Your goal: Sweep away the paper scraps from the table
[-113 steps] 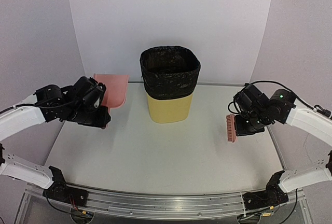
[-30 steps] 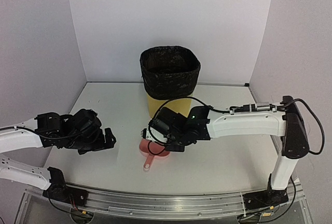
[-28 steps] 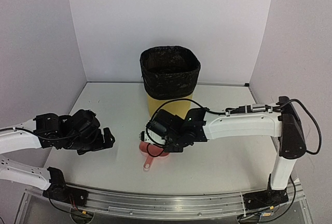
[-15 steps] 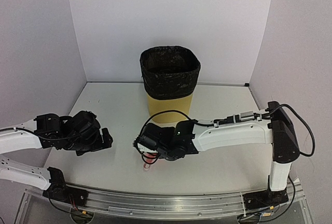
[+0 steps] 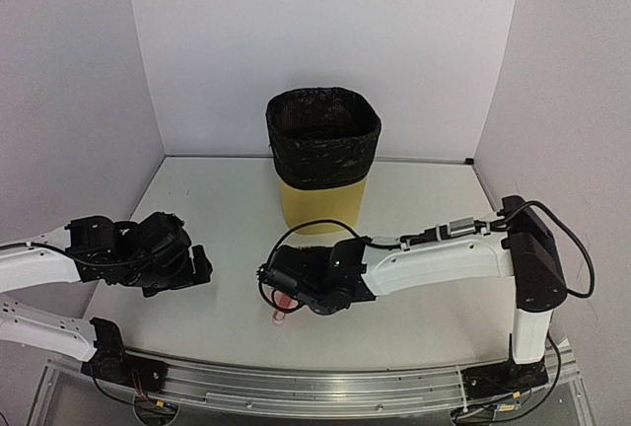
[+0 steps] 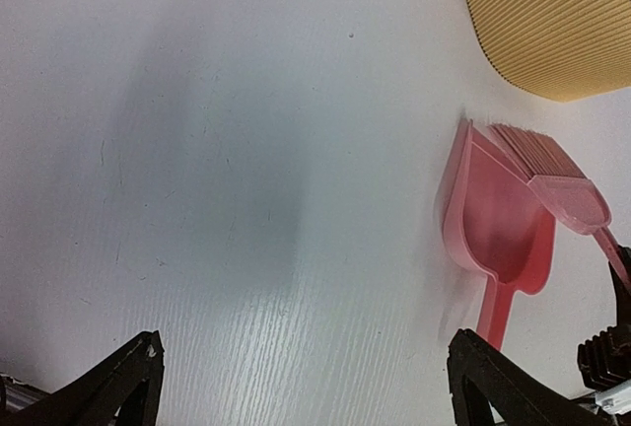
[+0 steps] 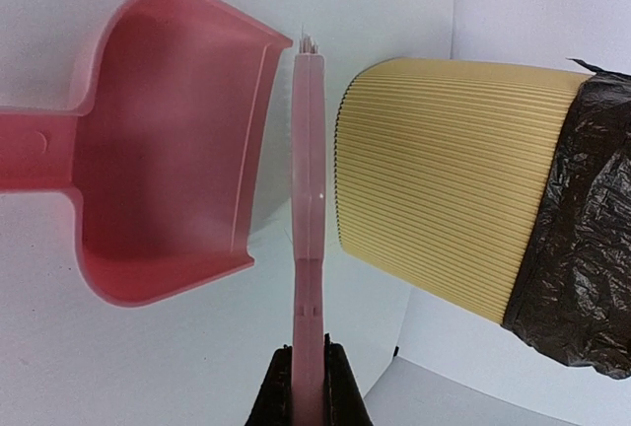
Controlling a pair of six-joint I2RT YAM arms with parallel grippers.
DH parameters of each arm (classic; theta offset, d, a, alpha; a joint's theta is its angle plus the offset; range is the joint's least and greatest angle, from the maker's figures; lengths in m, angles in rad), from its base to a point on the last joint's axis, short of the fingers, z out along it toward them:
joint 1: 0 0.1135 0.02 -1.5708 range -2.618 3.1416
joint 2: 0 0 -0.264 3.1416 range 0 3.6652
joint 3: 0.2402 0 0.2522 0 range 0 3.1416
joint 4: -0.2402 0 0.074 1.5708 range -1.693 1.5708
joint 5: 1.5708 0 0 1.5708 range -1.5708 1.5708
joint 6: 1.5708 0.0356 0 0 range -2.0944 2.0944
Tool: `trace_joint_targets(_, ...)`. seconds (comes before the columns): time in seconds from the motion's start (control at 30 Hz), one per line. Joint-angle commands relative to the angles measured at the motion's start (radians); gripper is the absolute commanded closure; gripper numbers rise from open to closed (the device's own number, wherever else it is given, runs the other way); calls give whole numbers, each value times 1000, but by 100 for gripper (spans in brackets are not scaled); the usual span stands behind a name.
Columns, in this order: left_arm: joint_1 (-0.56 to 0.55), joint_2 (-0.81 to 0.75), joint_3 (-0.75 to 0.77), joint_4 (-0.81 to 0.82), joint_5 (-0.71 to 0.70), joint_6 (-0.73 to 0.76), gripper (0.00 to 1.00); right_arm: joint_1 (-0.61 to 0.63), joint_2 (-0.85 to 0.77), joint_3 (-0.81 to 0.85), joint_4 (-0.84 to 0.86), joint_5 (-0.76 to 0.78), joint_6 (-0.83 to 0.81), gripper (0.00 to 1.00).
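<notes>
No paper scraps show on the white table (image 5: pixel 424 199) in any view. My right gripper (image 7: pixel 309 391) is shut on the handle of the pink brush (image 7: pixel 309 179), which I see edge-on with its bristles pointing away. In the top view the right gripper (image 5: pixel 276 286) hangs low over the pink dustpan (image 5: pixel 280 314), hiding most of it. The dustpan (image 7: pixel 163 160) lies flat just left of the brush, its mouth toward the bin. My left gripper (image 5: pixel 202 266) is open and holds nothing. It hovers left of the dustpan (image 6: pixel 498 224) and the brush (image 6: pixel 552 175).
A yellow ribbed bin (image 5: pixel 320 204) with a black bag (image 5: pixel 322 135) stands at the table's back middle, close behind the brush. White walls close the back and sides. A metal rail (image 5: pixel 315 391) runs along the front edge.
My right arm has carried the brush to the left and toward the front edge, now covering most of the dustpan. The left gripper has opened and moved lower.
</notes>
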Motion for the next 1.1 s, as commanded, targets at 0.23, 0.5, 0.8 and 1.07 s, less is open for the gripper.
trace_joint_targets(0.23,0,14,17,-2,1,-6,0,49,14,-34,22,-25,80,100)
trace_joint_targets(0.5,-1,14,10,-1,11,-4,0,62,31,-23,22,-27,113,98)
trace_joint_targets(0.8,-1,-10,1,-8,0,-3,0,92,53,-23,16,-27,148,92)
trace_joint_targets(1.07,-1,-16,3,-22,-5,-5,0,106,51,-19,-4,-45,177,81)
